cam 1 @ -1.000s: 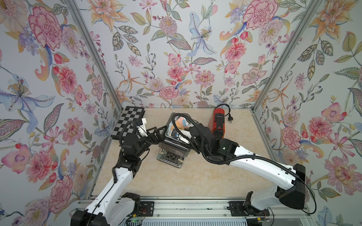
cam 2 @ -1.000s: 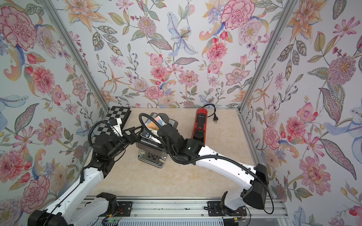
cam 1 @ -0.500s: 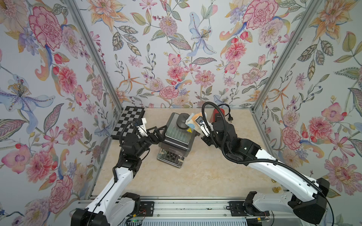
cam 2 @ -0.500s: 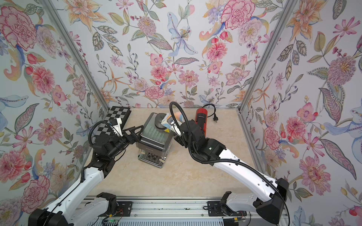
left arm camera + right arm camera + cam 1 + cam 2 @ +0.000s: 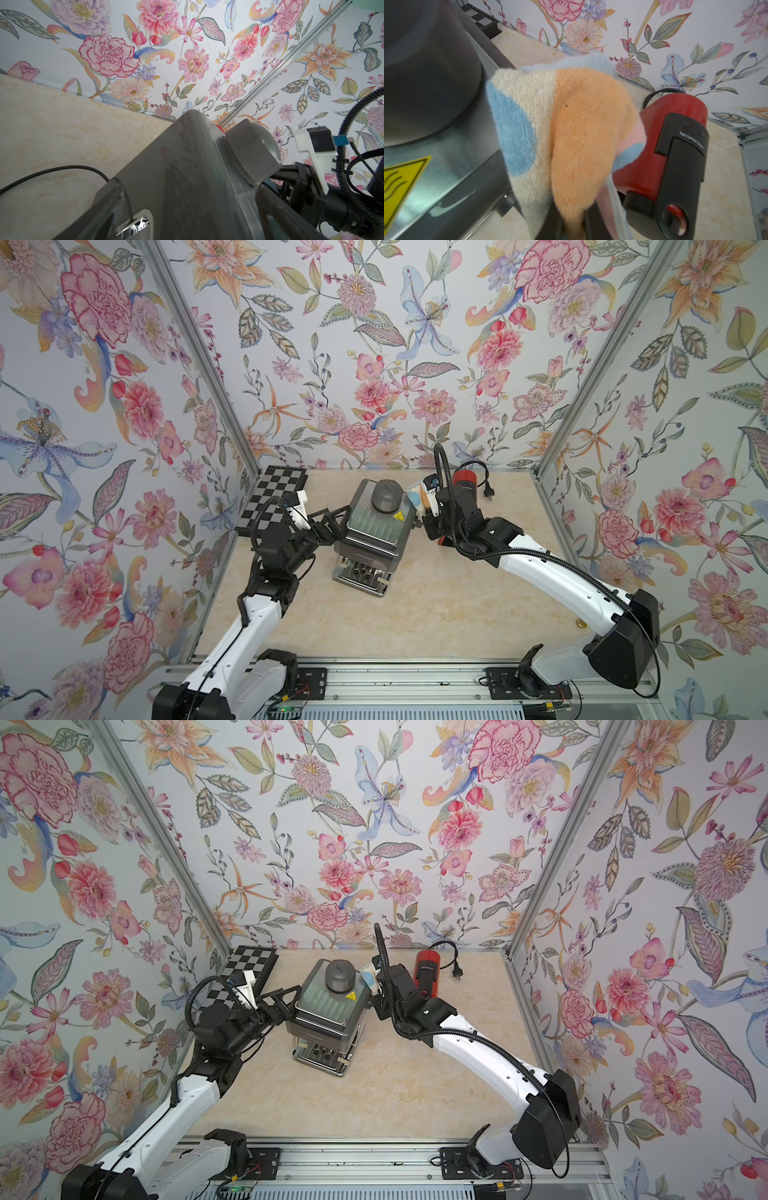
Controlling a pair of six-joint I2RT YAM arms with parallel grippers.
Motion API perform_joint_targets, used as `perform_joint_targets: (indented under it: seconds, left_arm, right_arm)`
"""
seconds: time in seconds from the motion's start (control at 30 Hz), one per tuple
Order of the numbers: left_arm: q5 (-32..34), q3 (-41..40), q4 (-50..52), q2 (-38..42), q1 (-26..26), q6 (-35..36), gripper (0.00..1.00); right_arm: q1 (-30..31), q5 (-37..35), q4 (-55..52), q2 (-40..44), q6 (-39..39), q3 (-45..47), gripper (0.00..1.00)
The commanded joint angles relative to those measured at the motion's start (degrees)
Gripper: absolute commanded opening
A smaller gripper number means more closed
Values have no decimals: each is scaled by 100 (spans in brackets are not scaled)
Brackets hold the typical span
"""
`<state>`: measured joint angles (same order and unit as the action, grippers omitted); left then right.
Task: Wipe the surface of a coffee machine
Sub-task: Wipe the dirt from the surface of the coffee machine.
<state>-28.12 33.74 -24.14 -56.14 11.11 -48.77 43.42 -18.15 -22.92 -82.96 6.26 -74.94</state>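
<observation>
A grey steel coffee machine (image 5: 376,531) (image 5: 328,1011) with a round lid (image 5: 387,497) stands mid-table. My left gripper (image 5: 334,520) (image 5: 190,195) is clamped on its upper left edge, jaws wide, one finger over the top and one against the side (image 5: 176,166). My right gripper (image 5: 424,508) (image 5: 574,228) is shut on a striped blue, cream and orange cloth (image 5: 417,497) (image 5: 368,978) (image 5: 571,124). The cloth rests against the machine's back right top edge (image 5: 446,162), beside the lid.
A red Nespresso machine (image 5: 465,485) (image 5: 675,149) stands just behind my right wrist, its black cord and plug (image 5: 487,493) trailing toward the back right. A folded chessboard (image 5: 274,497) lies flat at the back left. Flowered walls close three sides.
My right arm has pulled back from reaching across the machine's top, carrying the cloth to the back right edge. The left arm and the machine have stayed put.
</observation>
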Motion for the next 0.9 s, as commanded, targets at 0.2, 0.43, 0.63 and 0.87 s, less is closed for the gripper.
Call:
perform_joint_targets:
  seconds: [0.2,0.43,0.63,0.87]
  left_arm:
    - [-173,-333,689,-187,14,296,99]
    - [-204,-516,584,-96,14,150,99]
    - [-247,-635,442,-12,81,-47,99]
    - [-203,-783,296,139,238,-292,99]
  right_arm:
    - [88,835,769,-496,1309,-64,0]
    - [-7,1276,1709,-841,1407,-101,0]
    - [-304,1889,2048,-1196,1218,-512,0]
    - [-435,2334,2062,-1543,1038,-1043,0]
